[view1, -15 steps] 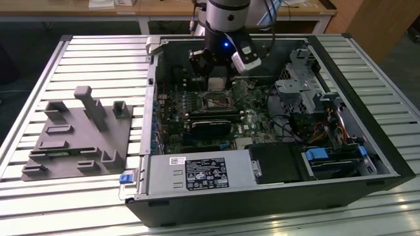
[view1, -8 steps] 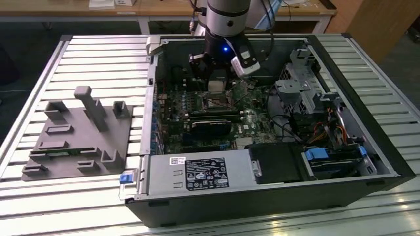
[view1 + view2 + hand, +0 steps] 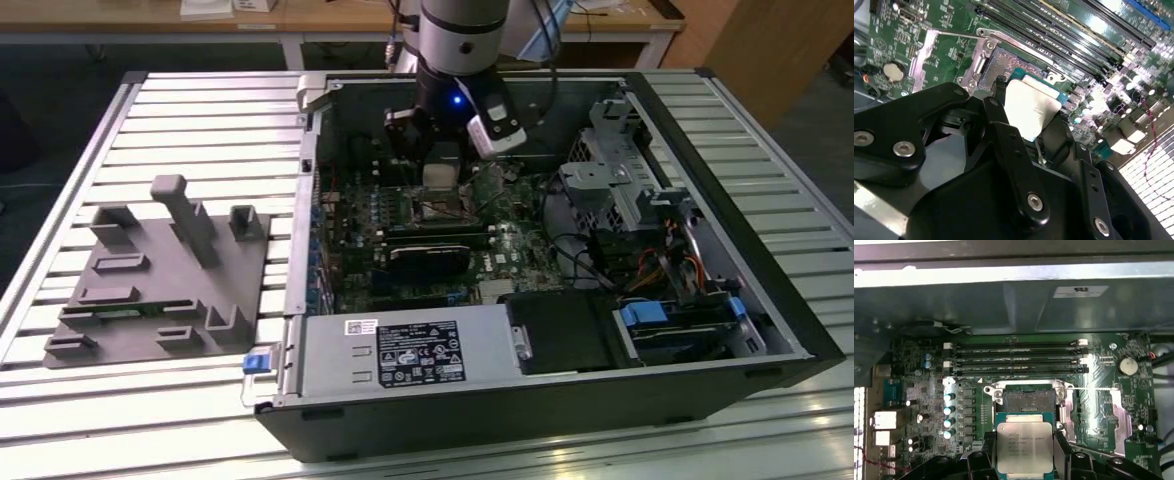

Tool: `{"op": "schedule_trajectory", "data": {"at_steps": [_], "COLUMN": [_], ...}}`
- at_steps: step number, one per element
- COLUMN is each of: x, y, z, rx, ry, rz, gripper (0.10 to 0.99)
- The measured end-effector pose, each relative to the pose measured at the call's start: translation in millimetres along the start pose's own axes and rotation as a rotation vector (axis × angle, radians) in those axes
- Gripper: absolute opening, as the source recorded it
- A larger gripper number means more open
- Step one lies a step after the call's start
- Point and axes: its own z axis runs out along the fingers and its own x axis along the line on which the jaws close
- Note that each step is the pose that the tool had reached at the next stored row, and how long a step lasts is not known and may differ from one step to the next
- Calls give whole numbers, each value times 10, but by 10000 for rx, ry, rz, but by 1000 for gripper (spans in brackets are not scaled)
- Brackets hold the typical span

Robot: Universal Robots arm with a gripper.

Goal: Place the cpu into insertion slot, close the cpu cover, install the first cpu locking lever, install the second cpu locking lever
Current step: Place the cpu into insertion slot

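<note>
1. In the first wrist view the gripper point(image 3: 1024, 454) is spread wide on the cpu point(image 3: 1024, 446), clamping it by two opposite edges with its pale metal face toward the camera.
2. The cpu hangs close over the green motherboard point(image 3: 1094, 390), just beside the insertion slot point(image 3: 1026, 399) and not seated in it.
3. The slot's dark contact field lies bare. The cpu cover point(image 3: 1120, 415) is swung open beside it.
4. The chip looks light, thin and stiff, so only a modest squeeze seems needed.
5. Its smooth metal lid is probably slippery, and the edges of the green carrier around it look like the safer place to hold.
6. The contacts on the chip's underside and in the slot are likely fragile. It should go in flat and square, without being pressed or dragged.
</note>
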Motion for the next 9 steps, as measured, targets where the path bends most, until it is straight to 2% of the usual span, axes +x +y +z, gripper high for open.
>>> {"op": "schedule_trajectory", "data": {"at_steps": [9], "x": [0], "y": [-1], "z": [6], "rx": [15], "ry": [-115], "rz": [1263], "gripper": [537]}}
